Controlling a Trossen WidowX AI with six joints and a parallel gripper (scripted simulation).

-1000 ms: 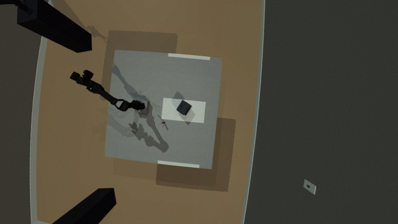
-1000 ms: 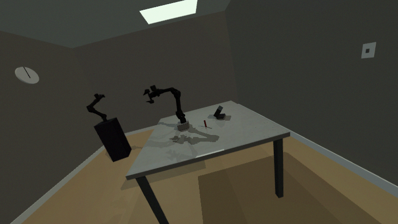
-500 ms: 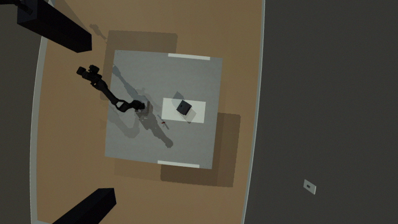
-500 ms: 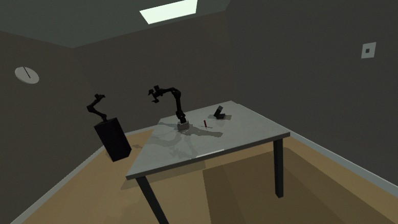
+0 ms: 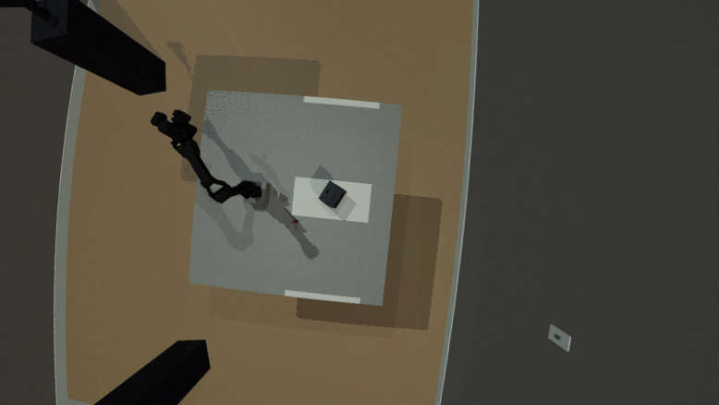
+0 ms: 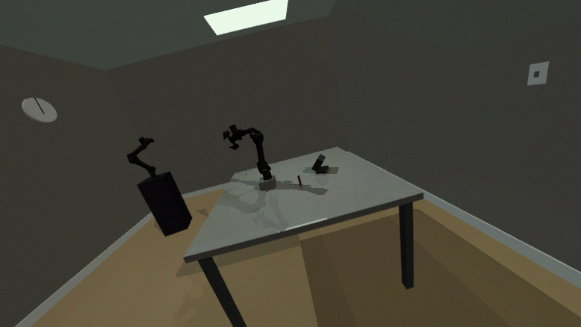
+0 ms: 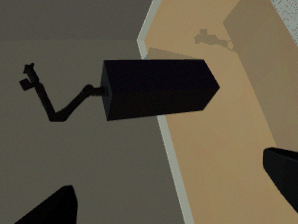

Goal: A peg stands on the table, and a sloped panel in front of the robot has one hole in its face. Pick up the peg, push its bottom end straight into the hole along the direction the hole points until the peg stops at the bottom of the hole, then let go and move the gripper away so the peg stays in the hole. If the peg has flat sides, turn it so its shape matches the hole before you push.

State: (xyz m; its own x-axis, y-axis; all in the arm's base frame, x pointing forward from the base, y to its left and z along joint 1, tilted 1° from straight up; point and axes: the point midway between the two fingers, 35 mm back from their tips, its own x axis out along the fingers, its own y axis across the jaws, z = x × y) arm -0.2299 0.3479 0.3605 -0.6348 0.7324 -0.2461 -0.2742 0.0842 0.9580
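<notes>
Standing upright on the matte grey bench (image 6: pixel 345 195): a slim red peg (image 6: pixel 299 180), just a red speck from above (image 5: pixel 295 221), its cross-section too small to read. Well apart from it, off past the bench's edge and raised over the brown floor: the black claw (image 6: pixel 231 137), spread wide, gripping nothing. Near the peg, on a pale rectangular patch: the dark sloped panel (image 5: pixel 332 195), blocky and matte, with its hole (image 5: pixel 327 191) a tiny spot seen only from overhead. From the side, same panel (image 6: pixel 320 164) as a tilted wedge, face turned away, hole out of sight. Visible from the wrist camera alone: two dark fingertips at the lower corners, far apart, framing a black box-shaped pedestal (image 7: pixel 160 87) topped by a second thin jointed arm (image 7: pixel 53 96); neither peg nor panel in that view.
</notes>
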